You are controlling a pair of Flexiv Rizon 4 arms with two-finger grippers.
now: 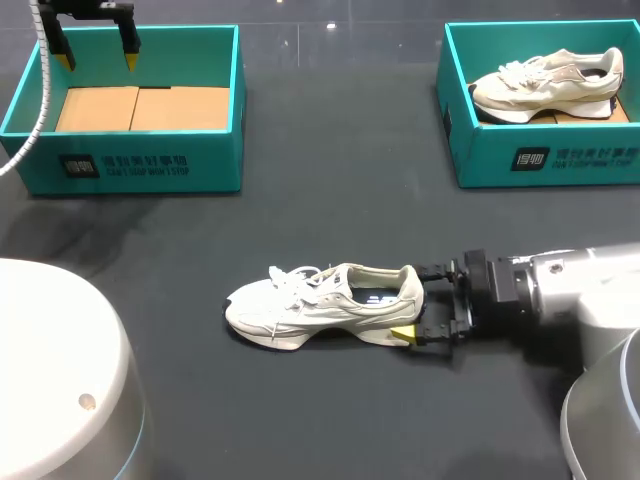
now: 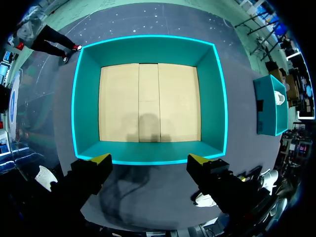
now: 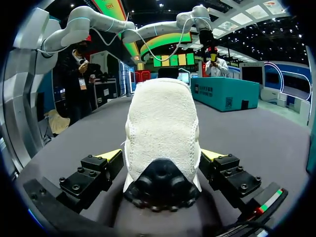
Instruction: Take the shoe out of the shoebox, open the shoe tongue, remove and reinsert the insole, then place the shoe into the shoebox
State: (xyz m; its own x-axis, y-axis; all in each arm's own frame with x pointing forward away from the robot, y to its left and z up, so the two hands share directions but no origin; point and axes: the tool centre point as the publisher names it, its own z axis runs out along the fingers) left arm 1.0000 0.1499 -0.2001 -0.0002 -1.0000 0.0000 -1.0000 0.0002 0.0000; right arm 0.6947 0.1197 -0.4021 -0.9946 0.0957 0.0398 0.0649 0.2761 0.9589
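shoe (image 1: 320,300) stands on its sole mid-table (image 1: 330,170), outside the left shoebox (image 1: 140,165). right pincer (image 1: 415,303) is clenched across the heel from both sides, likely to steady it for tongue and insole work. insole seems seated; the opening is too dark to confirm. left pincer (image 1: 97,52) is released and empty, hovering over that bare shoebox.

A second teal box (image 1: 540,150) stands on my dark table (image 1: 330,150), off to my right. Inside this box a spare cream sneaker (image 1: 545,85) lies on its sole, toe toward the box's left wall, heel toward its right wall, over the box's brown cardboard floor (image 1: 621,113).
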